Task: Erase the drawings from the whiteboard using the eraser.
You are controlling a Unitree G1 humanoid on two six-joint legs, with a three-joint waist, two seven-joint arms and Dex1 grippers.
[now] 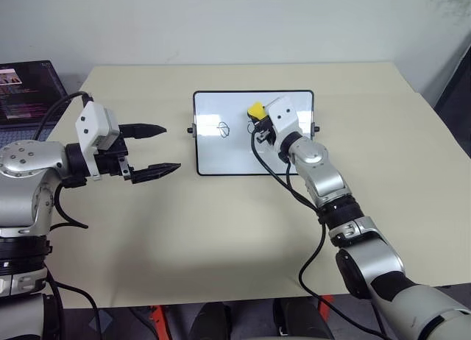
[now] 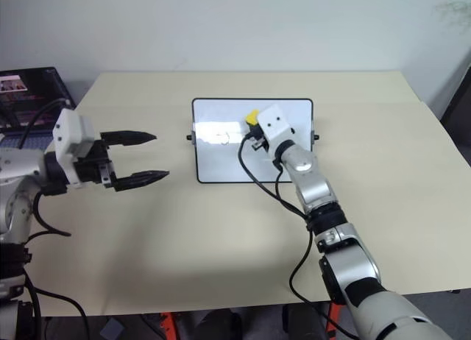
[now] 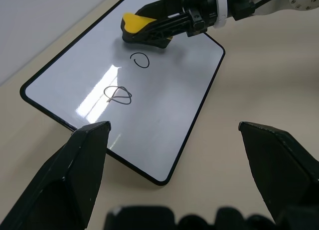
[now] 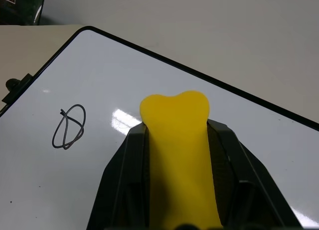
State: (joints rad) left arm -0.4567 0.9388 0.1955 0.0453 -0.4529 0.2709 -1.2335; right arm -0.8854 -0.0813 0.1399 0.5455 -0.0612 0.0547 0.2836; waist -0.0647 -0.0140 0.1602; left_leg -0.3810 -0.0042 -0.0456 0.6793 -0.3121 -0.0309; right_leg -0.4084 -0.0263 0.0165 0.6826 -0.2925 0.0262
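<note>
From the head views, the whiteboard [image 1: 254,132] is lying flat on the beige worktop [image 1: 221,229], toward its far middle. The right hand [image 1: 257,123] is reaching over the board's centre, its fingers clamping the yellow eraser [image 1: 255,108]. A crossed-oval drawing [image 1: 223,129] is showing on the board's left part. The left hand [image 1: 163,147] is hovering above the worktop to the left of the board, well apart from it, its two black fingers spread wide and gripping nothing. A laptop [image 1: 26,90] is sitting at the far left edge.

In the left wrist view, the two spread fingers [image 3: 65,175] are framing the board [image 3: 164,115]. The crossed oval [image 3: 118,94] and a circle [image 3: 140,60] are lying in a row, and the eraser [image 3: 137,26], pinched in the right hand [image 3: 149,31], is resting just beyond the circle.

In the right wrist view, the yellow eraser [image 4: 182,155] is sitting squeezed between the black fingers [image 4: 124,180], over the white surface, with the crossed oval [image 4: 70,126] off to one side.
</note>
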